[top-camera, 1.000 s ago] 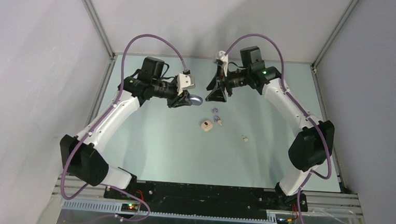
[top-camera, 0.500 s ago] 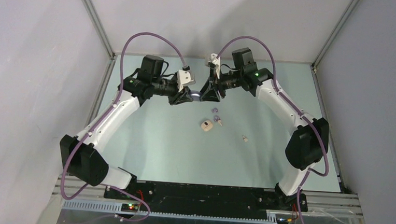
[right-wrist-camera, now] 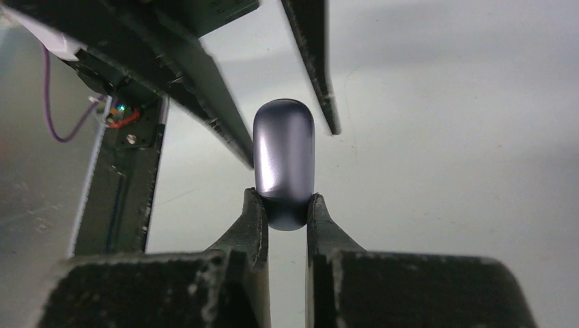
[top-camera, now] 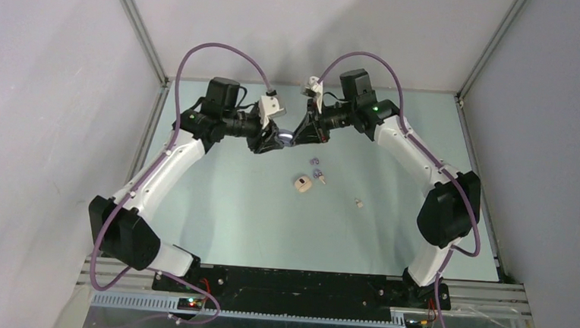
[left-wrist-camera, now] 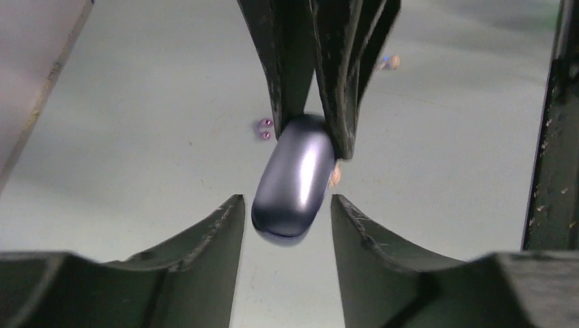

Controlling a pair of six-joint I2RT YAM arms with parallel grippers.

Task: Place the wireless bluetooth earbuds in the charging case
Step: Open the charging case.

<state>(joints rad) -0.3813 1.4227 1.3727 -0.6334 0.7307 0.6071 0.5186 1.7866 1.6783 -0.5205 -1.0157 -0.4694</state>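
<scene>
Charging case (right-wrist-camera: 283, 150) hangs above the counter (top-camera: 392, 185), pinched at one end by our right gripper (right-wrist-camera: 285, 203); our left gripper (left-wrist-camera: 285, 200) stands spread around the other, not touching.

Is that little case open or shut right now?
Shut: the case is one smooth closed capsule, with no lid lifted or gap showing.

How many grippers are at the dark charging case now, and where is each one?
2. The right gripper is shut on one end of the charging case. The left gripper stands open around the other end. Neither is hidden.
</scene>
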